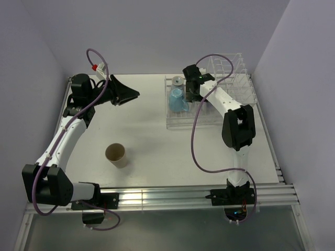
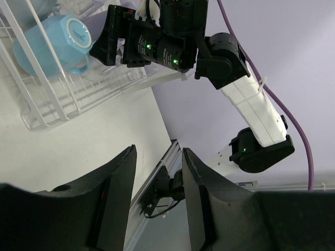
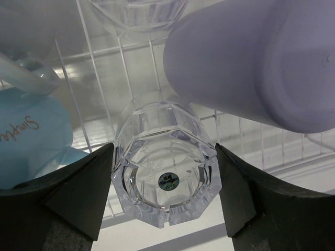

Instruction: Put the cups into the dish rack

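My right gripper (image 1: pixel 191 93) hangs over the left end of the white wire dish rack (image 1: pixel 209 119). In the right wrist view its fingers (image 3: pixel 84 183) press both sides of an upside-down clear glass (image 3: pixel 165 172) above the rack grid (image 3: pixel 104 99). A lavender tumbler (image 3: pixel 251 63), a second clear glass (image 3: pixel 137 13) and a light blue mug (image 3: pixel 26 138) lie around it. The blue mug (image 1: pixel 177 99) shows from above. A tan brown cup (image 1: pixel 116 155) stands on the table. My left gripper (image 1: pixel 130 98) is open and empty at the back left.
The rack's taller divider section (image 1: pixel 230 68) stands at the back right by the wall. The left wrist view shows the right arm (image 2: pixel 172 47), the blue mug (image 2: pixel 52 44) in the rack (image 2: pixel 47 112) and the table's metal rail (image 2: pixel 157 172).
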